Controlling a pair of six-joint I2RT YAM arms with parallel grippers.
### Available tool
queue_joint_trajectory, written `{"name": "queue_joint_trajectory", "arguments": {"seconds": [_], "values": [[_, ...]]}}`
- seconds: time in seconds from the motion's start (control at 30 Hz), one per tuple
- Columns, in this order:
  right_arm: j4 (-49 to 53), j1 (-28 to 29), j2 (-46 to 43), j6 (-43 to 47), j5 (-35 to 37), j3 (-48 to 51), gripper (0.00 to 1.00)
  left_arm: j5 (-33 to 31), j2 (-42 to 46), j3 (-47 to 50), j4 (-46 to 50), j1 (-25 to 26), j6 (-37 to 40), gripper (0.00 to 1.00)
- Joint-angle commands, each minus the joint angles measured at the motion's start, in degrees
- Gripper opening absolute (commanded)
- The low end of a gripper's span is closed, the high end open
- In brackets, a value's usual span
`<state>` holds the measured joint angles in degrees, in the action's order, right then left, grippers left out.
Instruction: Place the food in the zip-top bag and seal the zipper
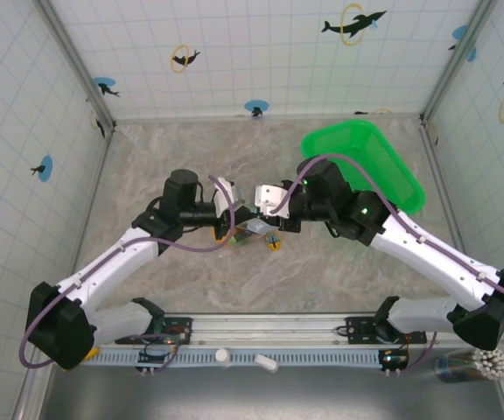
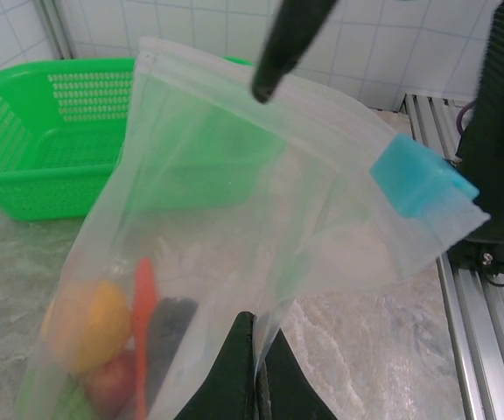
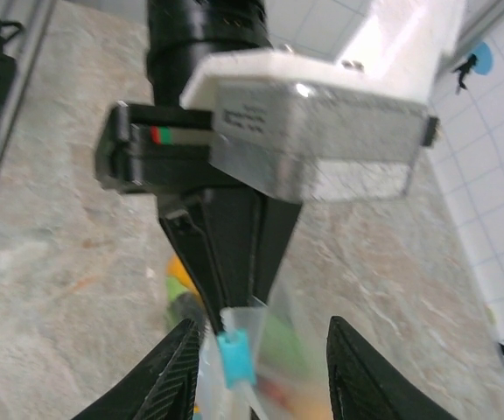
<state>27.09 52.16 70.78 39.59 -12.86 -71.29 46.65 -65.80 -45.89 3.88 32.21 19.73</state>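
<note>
Marbled grey-brown stone makes up the counter (image 1: 147, 166), and the zip-top bag (image 1: 254, 229) is held up near its middle, between the two arms. A bright green mesh basket (image 1: 366, 162) sits behind the bag and to its right, well apart from it. The left arm (image 1: 121, 258) reaches in from the bag's left and the right arm (image 1: 409, 236) from its right, and their wrists nearly meet over it.

The bag is clear thin plastic, and the left wrist view shows it tilted. The left pincer (image 2: 254, 328) is pressed together on a fold of the bag's wall, below the mouth. The right pincer (image 3: 261, 328) is spread. Its two dark fingers (image 3: 182, 367) stand on either side of the bag's top edge, and whether either one touches the plastic cannot be told.

The food lies inside the bag, bunched at its lower end. A yellow-orange fruit (image 2: 94, 324) is there, with an orange carrot (image 2: 143, 315) upright beside it. A dark eggplant (image 2: 171, 332) lies against the carrot and a red apple (image 2: 112, 381) sits beneath.

The zipper (image 2: 199, 77) runs along the bag's upper edge, and whether it is sealed cannot be told. A small blue slider (image 2: 414, 179) sits near one end of the zipper. In the right wrist view the slider is close to one of the spread fingers.

A tiny yellow-and-black trinket (image 1: 274, 243) lies on the counter just beside the bag.
</note>
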Motion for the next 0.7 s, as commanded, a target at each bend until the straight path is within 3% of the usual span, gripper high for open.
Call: {"name": "queue_joint_trajectory", "arguments": {"seconds": [0.0, 0.2, 0.5, 0.57, 0.63, 0.67], "values": [[-0.7, 0.3, 0.0, 2.3, 5.1, 1.3, 0.42, -0.5, 1.7, -1.1, 1.1, 0.4, 1.8, 0.0], [-0.7, 0.5, 0.5, 1.4, 3.2, 1.1, 0.33, -0.5, 1.8, -1.5, 1.2, 0.5, 1.4, 0.0], [0.4, 0.7, 1.8, 1.4, 1.8, -0.3, 0.03, -2.6, 3.0, -1.1, 1.2, 0.8, 0.8, 0.01], [-0.1, 0.5, 1.3, 1.1, 1.7, -0.1, 0.01, -3.2, 3.6, -1.2, 1.2, 0.8, 0.2, 0.23], [-0.2, 0.3, 1.1, 0.9, 1.2, -0.3, 0.0, -2.8, 4.5, -1.5, 1.2, 1.1, 0.0, 0.39], [0.0, 0.2, 1.1, 0.8, 1.1, -0.5, 0.0, -2.7, 4.9, -1.7, 1.2, 1.3, 0.0, 0.42]]}}
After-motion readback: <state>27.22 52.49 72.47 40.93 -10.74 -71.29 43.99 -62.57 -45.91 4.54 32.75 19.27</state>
